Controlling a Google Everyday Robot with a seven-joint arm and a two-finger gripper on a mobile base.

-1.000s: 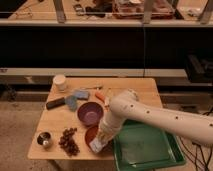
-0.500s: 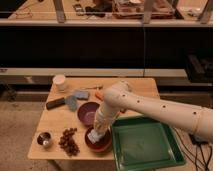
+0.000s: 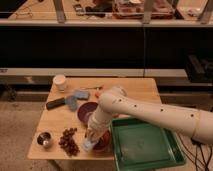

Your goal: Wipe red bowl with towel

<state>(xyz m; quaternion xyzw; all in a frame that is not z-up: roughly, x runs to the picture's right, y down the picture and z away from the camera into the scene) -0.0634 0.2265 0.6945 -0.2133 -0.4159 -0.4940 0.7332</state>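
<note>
Fat cream-white arm (image 3: 150, 114) w/ small dark dots, gripper (image 3: 91, 141) low at front.

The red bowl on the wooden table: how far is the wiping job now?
Done: the pale grey-blue cloth towel is picked up, held in the shut gripper. In hand: the gripper presses the towel at the front left edge of the round orange-red bowl, beside the purple bowl. Left: whether the inside is wiped clean is hidden by the arm, and the towel is not yet put down.

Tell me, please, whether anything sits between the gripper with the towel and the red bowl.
Nothing visible does. The gripper, shut on the towel, is down at the near left rim of the red bowl. The purple bowl lies behind it and the grapes to its left, both off that line.
</note>
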